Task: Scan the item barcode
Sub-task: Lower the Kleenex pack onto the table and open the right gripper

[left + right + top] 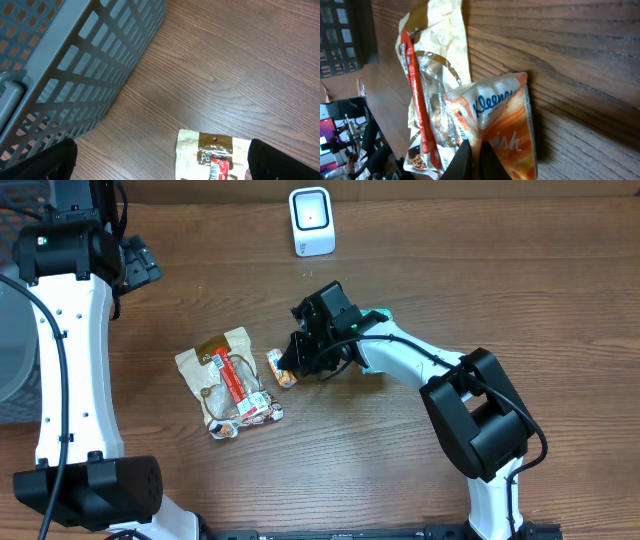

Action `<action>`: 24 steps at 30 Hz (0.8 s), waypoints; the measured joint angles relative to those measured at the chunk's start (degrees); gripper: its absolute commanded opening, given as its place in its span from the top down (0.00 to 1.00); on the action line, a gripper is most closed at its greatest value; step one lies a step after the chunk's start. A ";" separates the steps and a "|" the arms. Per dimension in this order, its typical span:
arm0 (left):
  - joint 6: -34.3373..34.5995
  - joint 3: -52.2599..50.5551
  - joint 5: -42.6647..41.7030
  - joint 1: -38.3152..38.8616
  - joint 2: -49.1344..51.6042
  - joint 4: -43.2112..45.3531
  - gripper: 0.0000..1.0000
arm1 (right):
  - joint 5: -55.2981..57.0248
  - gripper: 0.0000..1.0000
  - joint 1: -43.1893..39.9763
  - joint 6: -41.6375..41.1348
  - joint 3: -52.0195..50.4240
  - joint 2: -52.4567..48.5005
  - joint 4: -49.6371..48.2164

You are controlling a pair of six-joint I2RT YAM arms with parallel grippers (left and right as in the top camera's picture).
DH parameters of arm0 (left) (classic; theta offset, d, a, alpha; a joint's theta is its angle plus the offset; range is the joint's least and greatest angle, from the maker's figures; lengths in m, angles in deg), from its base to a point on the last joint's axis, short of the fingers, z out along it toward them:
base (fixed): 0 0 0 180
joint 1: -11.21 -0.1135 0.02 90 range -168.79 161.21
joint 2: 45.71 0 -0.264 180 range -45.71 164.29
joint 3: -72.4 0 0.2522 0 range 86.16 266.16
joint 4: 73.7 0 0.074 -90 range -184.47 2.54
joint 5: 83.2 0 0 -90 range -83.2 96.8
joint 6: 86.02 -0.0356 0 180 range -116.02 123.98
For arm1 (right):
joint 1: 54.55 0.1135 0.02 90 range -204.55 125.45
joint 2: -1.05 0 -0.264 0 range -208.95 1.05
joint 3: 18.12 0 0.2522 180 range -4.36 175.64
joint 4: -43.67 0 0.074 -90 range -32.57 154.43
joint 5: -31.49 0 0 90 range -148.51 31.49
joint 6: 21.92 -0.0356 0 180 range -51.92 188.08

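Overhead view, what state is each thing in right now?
Left hand, open, empty.
Right hand, shut on the tissue pack.
Tissue pack, gripped near the middle.
Snack bag, lying flat, not held.
Scanner, upright, nothing in front of it.

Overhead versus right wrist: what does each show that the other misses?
Only overhead: the white scanner, standing apart from the items, and the left gripper. Only right wrist: the Kleenex lettering on the tissue pack, with the right gripper pinched shut near its middle. Both: the tissue pack lying beside the snack pouch.
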 measured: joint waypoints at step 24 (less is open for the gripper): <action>0.00 0.00 -0.02 0.00 0.00 0.00 0.00 | -2.05 0.63 -2.95 0.50 -1.60 0.00 -0.87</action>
